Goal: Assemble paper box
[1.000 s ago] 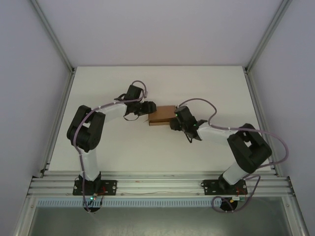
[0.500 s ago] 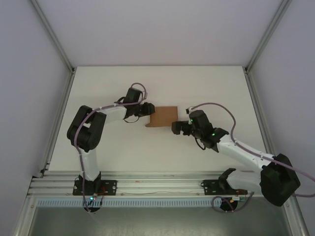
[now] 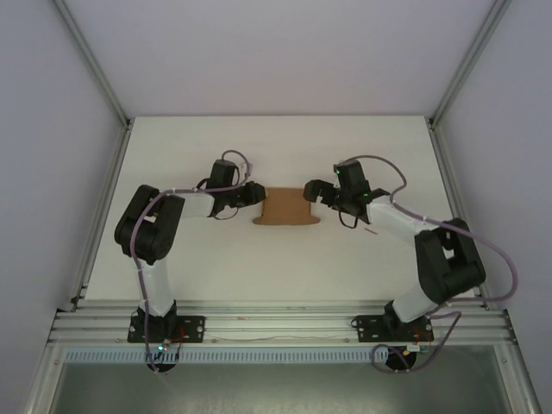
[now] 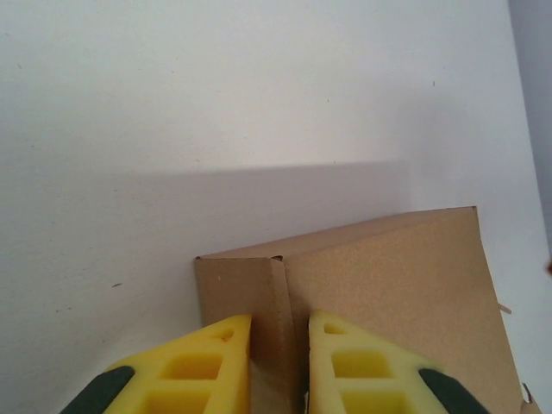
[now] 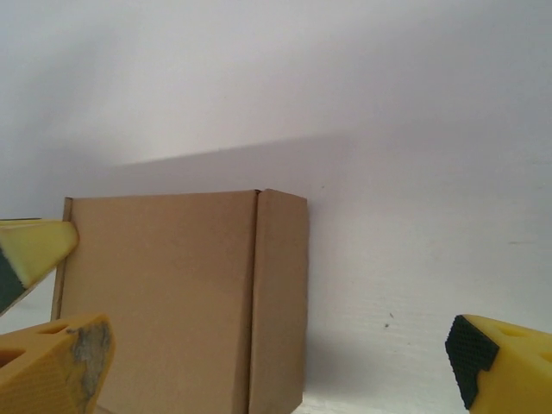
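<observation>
Paper box [image 3: 286, 208] sits mid desk [image 3: 259, 147], between the two arms. Plain brown kraft card, matte, fine grain, unprinted. From top cam it reads as a squarish panel w/ small flaps splaying out at both near corners. Inside not visible, so contents can't tell.

Left wrist cam: box [image 4: 388, 285] shows a narrow side panel meeting a broad face at a crisp fold, corners square. Left jaws nearly together, yellow foam pads [image 4: 228, 354] either side of that fold w/ a slim gap. Whether they actually pinch the card, can't tell.

Right wrist cam: box [image 5: 172, 293] has a wide flat face + narrow strip at rt, straight crease between. Right jaws spread wide, pads [image 5: 60, 362] out at the view's edges, no grip on the box.

Desk is white, smooth, a few tiny specks
</observation>
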Controlling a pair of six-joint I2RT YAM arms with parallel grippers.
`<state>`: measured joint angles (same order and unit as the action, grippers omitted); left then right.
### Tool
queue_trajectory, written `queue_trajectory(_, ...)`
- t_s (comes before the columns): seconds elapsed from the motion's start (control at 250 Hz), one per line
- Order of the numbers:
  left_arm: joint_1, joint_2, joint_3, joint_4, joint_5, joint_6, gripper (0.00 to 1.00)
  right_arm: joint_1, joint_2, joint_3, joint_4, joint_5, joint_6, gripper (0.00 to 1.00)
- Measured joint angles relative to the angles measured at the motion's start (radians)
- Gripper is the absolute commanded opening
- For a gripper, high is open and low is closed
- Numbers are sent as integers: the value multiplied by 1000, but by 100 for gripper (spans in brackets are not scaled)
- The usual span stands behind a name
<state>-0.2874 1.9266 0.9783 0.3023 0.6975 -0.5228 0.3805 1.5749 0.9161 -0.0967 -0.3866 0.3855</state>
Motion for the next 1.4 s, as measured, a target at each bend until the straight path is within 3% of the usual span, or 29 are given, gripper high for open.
queue_trajectory(0.552,28,24,-48,132,86,-20,15,-11,259,51,200,-392,193,85)
queue_trajectory(0.847,49,26,-70,175,103,-54,16,-20,277,36,390,-497,317,38)
queue_trajectory(0.971,48,19,-71,174,107,-57,36,-19,254,10,416,-497,338,34)
queue_trajectory(1.055,45,0,-71,138,100,-45,75,-20,222,-10,415,-497,350,34)
queue_trajectory(1.095,46,-18,-71,114,95,-32,99,-21,205,-13,412,-497,357,34)
queue_trajectory(1.247,41,-193,-63,-39,47,118,100,-29,119,-9,370,-498,406,34)
queue_trajectory(1.399,15,-428,-2,-183,10,408,100,-76,37,21,253,-501,483,35)
